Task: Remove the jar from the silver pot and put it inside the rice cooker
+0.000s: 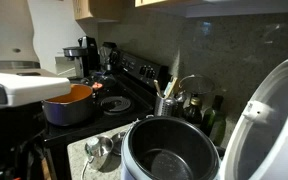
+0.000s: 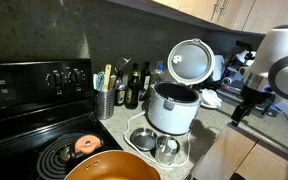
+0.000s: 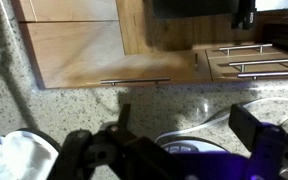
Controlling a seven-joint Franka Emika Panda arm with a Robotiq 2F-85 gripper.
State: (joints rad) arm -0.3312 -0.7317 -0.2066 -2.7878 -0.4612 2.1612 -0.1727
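In the wrist view the end effector (image 3: 182, 125) is closest. Its two dark fingers are spread wide with nothing between them, above speckled tabletop (image 3: 74, 105). A white cloth (image 3: 14, 155) lies at one corner and wooden cabinet doors (image 3: 74, 50) are beyond. Part of the cooker shows at the bottom of that view, but the pot does not, so the end effector looks well apart from the pot. In an exterior view the rice cooker (image 1: 169, 158) is nearest, with its dark bowl empty and its white lid (image 1: 276, 110) standing open. The silver pot (image 1: 101, 150) sits just beside it on the tabletop, on the side toward the stove, and the orange pot (image 1: 69, 108) stands farther back on a burner. The jar should be standing in the silver pot, but the pot is a small patch of glare here and I cannot separate glass from metal in any view. I judge the jar to be light, rigid, smooth and breakable. The best hold is probably across the lid or the neck just under it, gripped gently, with a straight lift to clear the pot rim. The pot itself is light and may shift if nudged. Whether the jar is upright or tilted is hidden. The bluish shape directly under the fingers is part of the cooker.
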